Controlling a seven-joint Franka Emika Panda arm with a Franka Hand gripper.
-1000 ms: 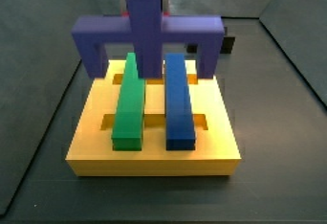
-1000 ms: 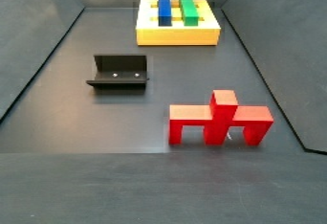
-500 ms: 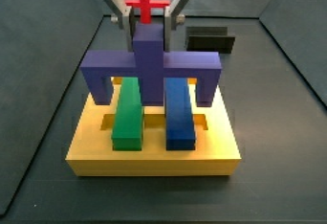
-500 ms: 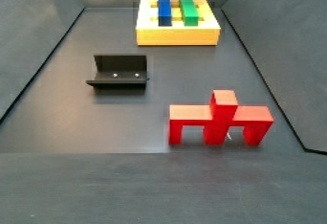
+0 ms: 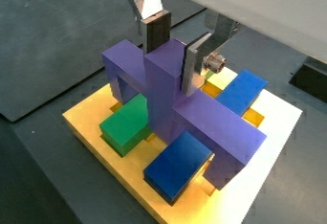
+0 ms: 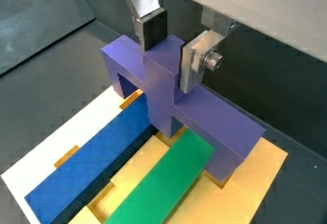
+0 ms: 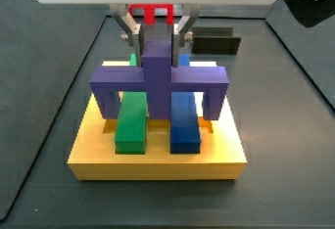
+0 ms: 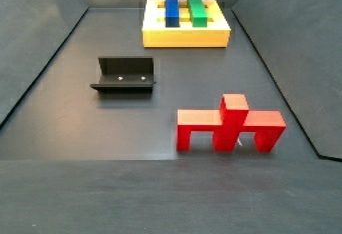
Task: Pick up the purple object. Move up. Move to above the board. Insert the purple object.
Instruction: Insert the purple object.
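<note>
**Inspector:** State the step in hand.

**Assessor:** The insertion, by my judgement. The gripper (image 7: 157, 39) stands over the board (image 7: 157, 160), its fingers (image 5: 156, 29) clamped on the upright stem of the purple object (image 7: 159, 79). In both wrist views the silver plates press flat against the stem, with no gap.

**Inspector:** Where does the piece sit relative to the slab?

**Assessor:** It straddles the green bar (image 7: 129, 120) and the blue bar (image 7: 183, 120), crossbar square across both, one leg outside each bar. In a side view the legs reach down to the yellow surface at the outer edges. Whether they have bottomed in their recesses I cannot tell; the leg ends are hidden behind the bars and the crossbar.

**Inspector:** Alignment?

**Assessor:** The piece looks upright and centred, with the stem between the two bars. In a wrist view (image 6: 179, 94) the crossbar lies level above the bars, with no visible tilt.

**Inspector:** What does the next move call for?

**Assessor:** A straight, slow descent until the legs seat, with no sideways drift, since the legs run close to the bars. Release should come only once the piece is down.

**Inspector:** Anything else on the floor?

**Assessor:** The fixture (image 8: 124, 75) and a red piece (image 8: 230, 124) stand well apart from the board, and neither is involved.
</note>
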